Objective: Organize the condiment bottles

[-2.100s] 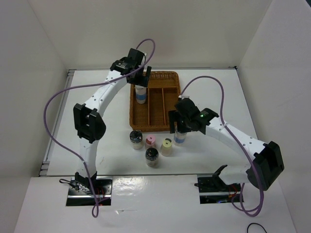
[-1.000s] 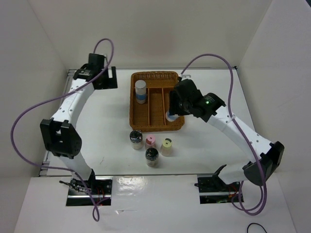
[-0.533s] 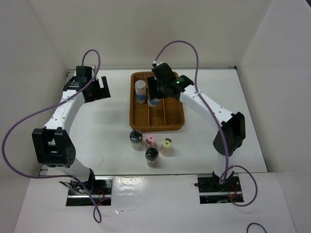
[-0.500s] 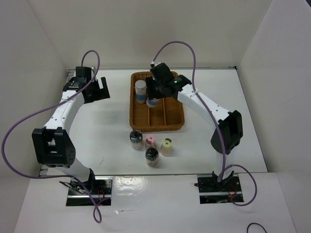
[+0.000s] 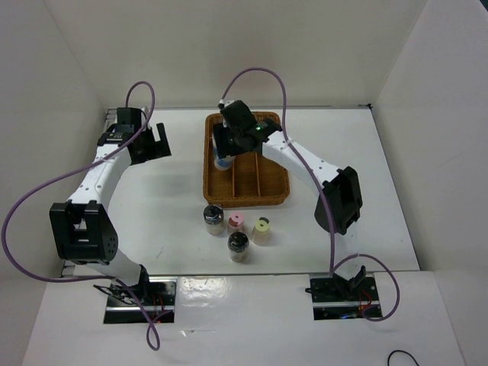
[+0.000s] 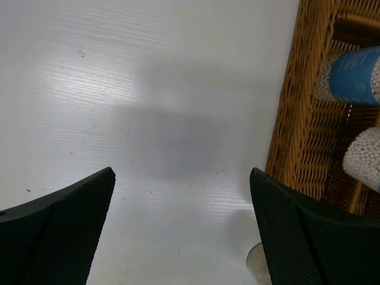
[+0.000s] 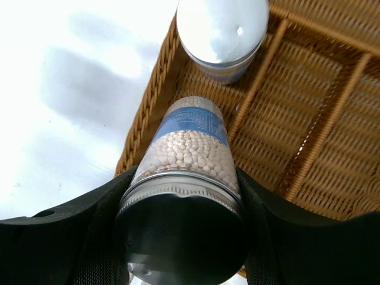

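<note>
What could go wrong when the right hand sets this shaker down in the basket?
1. The blue-labelled shaker in the right hand hangs right at the wicker basket's left wall; its base might catch the rim and tip out.
2. The other silver-lidded shaker stands close by in the same compartment; a bump could topple it.
3. Four shakers on the table stand close together, so later grasps may knock neighbours.

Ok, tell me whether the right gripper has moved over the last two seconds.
Yes. The right gripper, shut on a blue-label shaker, went from the table off the basket's near right corner to above its left compartment.
</note>
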`<state>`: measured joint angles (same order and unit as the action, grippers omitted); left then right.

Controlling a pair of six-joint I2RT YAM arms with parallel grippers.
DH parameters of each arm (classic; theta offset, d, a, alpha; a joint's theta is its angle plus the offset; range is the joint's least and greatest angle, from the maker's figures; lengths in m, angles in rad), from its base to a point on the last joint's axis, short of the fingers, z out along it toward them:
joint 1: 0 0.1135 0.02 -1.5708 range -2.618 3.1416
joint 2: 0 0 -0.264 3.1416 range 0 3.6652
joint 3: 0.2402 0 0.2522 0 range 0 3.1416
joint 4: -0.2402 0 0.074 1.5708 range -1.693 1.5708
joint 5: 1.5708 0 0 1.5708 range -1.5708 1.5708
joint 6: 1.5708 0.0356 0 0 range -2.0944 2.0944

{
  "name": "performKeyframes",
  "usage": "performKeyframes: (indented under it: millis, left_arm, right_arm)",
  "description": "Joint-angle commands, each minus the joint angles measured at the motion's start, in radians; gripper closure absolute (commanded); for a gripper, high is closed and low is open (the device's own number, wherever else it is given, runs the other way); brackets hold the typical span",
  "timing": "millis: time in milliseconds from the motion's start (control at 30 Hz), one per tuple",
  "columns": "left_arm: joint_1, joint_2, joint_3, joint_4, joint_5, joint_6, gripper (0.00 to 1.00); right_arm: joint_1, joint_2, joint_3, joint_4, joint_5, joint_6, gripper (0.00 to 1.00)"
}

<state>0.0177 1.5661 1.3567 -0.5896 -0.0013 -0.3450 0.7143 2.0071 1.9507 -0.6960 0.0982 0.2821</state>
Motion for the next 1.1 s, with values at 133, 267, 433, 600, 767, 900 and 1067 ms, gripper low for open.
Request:
performKeyframes:
  millis: [133, 267, 433, 600, 767, 900, 1067]
  left_arm:
    - [0.004, -0.046, -0.028, 0.028, 0.000, -0.009, 0.00]
    - [0.004, -0.046, -0.037, 0.028, -0.009, -0.009, 0.00]
    - [0.004, -0.046, -0.037, 0.028, -0.009, -0.009, 0.00]
    - [0.004, -0.046, -0.037, 0.028, 0.009, -0.009, 0.00]
    - [0.004, -0.037, -0.037, 0.028, 0.009, 0.000, 0.00]
    - [0.004, -0.037, -0.037, 0.028, 0.009, 0.000, 0.00]
    - [0.004, -0.037, -0.037, 0.028, 0.018, 0.009, 0.00]
  right_arm:
    - [0.010, 0.039, 0.065, 0.075, 0.011, -0.030, 0.64]
    - [0.019, 0.062, 0.053, 0.084, 0.011, -0.031, 0.64]
    - [0.019, 0.094, 0.043, 0.108, 0.000, -0.031, 0.64]
    - [0.019, 0.140, 0.062, 0.118, -0.009, -0.040, 0.63]
    - [0.028, 0.177, 0.089, 0.096, 0.011, -0.040, 0.53]
    - [0.037, 0.186, 0.099, 0.096, 0.020, -0.040, 0.42]
    - [0.037, 0.196, 0.120, 0.049, 0.041, -0.029, 0.19]
